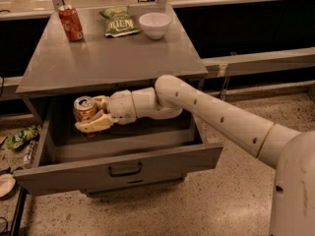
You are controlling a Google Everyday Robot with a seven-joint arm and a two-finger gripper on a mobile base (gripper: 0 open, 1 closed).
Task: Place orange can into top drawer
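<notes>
Orange can (84,108) is held upright, clamped by the gripper (87,114), over the left side of the pulled-out top drawer (118,168). On the grey cabinet top (108,58), a red can (70,22), green chip bag (118,21) and white bowl (155,24) are noted. Speckled floor (221,200) is recorded.

Cream-white arm (221,117) reaches left from the lower right, its beige two-finger gripper (87,115) at mid-left clamped round a speckled brownish-orange can (84,107).

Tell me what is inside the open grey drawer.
The speckled brownish-orange can, gripped by the white gripper at the left of the wide grey metal top drawer. Nothing else shows; the arm covers part of the floor.
</notes>
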